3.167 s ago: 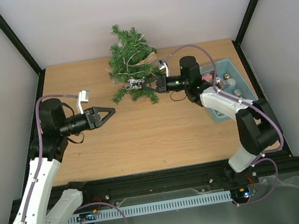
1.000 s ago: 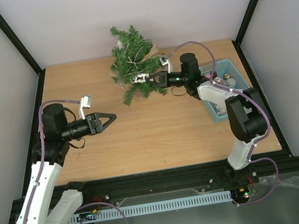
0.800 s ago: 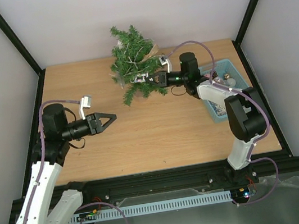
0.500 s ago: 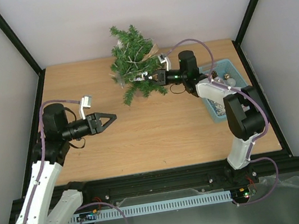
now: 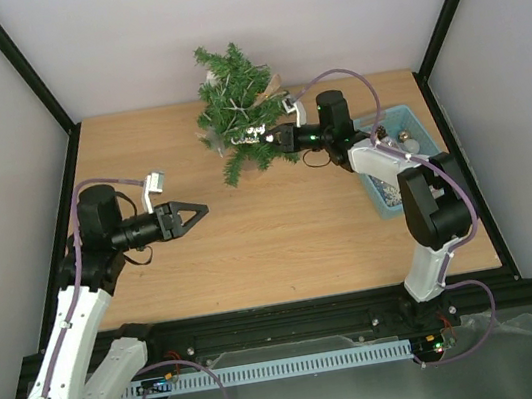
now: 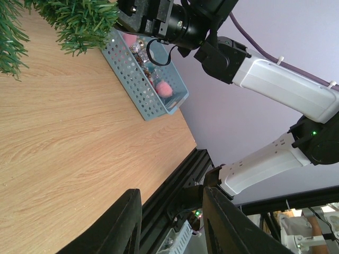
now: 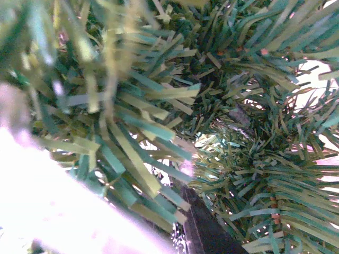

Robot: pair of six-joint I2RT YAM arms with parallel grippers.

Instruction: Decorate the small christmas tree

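The small christmas tree (image 5: 235,111) stands at the back middle of the table, its dark-green branches spreading toward the front. My right gripper (image 5: 272,139) is pushed into its lower right branches, shut on a silver glittery ornament (image 5: 255,133). In the right wrist view needles (image 7: 228,132) fill the frame; only one dark finger (image 7: 204,230) shows, with glitter beside it. My left gripper (image 5: 199,210) is open and empty above the table's left half, well short of the tree. Its fingers (image 6: 124,222) frame the table's near edge.
The light-blue basket (image 5: 394,194) of ornaments sits at the right edge, under my right forearm; it also shows in the left wrist view (image 6: 139,79). Grey walls close the back and sides. Bare wood lies between the arms.
My right gripper has carried the ornament back and deeper into the branches, and the tree's lower branches have shifted back with it. The left arm has barely moved.
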